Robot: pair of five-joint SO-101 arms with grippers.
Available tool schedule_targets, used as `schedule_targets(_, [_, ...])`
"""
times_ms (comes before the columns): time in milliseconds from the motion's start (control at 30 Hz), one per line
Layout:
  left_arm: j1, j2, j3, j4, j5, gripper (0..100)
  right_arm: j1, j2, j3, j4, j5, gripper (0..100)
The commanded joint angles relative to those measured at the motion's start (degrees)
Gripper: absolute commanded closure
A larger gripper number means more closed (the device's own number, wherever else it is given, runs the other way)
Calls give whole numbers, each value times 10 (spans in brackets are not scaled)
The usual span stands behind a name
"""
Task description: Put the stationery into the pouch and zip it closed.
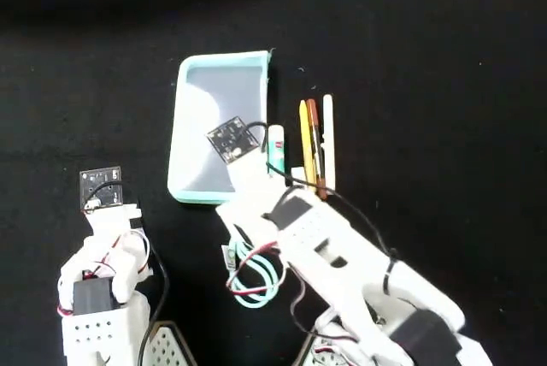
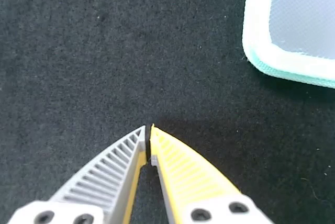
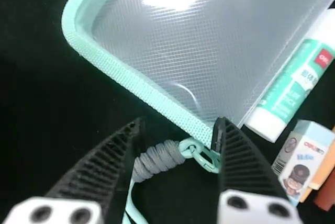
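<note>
The mesh pouch [image 1: 218, 122] with a teal rim lies flat at the table's middle. Right of it lie a glue stick [image 1: 276, 148] and three pens [image 1: 314, 144]. My right gripper [image 3: 178, 124] is open at the pouch's [image 3: 209, 46] near right corner, its black fingers [image 3: 115, 156] either side of the grey zipper pull cord [image 3: 154, 160] and teal clasp [image 3: 201, 153]. The glue stick [image 3: 290, 90] and an eraser [image 3: 303, 161] lie just beyond it. My left gripper [image 2: 148, 130] is shut on nothing above bare cloth, left of the pouch's [image 2: 277, 51] near corner.
Black cloth covers the whole table [image 1: 427, 84]. The right arm [image 1: 342, 255] reaches in from the near right, with teal and red cables [image 1: 252, 280] looping beside it. The left arm [image 1: 102, 280] sits at the near left. Open cloth lies left of the pouch.
</note>
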Motion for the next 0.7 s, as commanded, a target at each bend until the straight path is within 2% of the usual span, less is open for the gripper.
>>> schedule_targets(0, [-5,-5,9,7,2,970,3,23,-41,39,-3,773])
schedule_targets(467, [-5,-5,9,7,2,970,11,29,-51,54,15,776])
schedule_targets(667, [-5,-5,9,7,2,970,55,-25,-108,165,48,776])
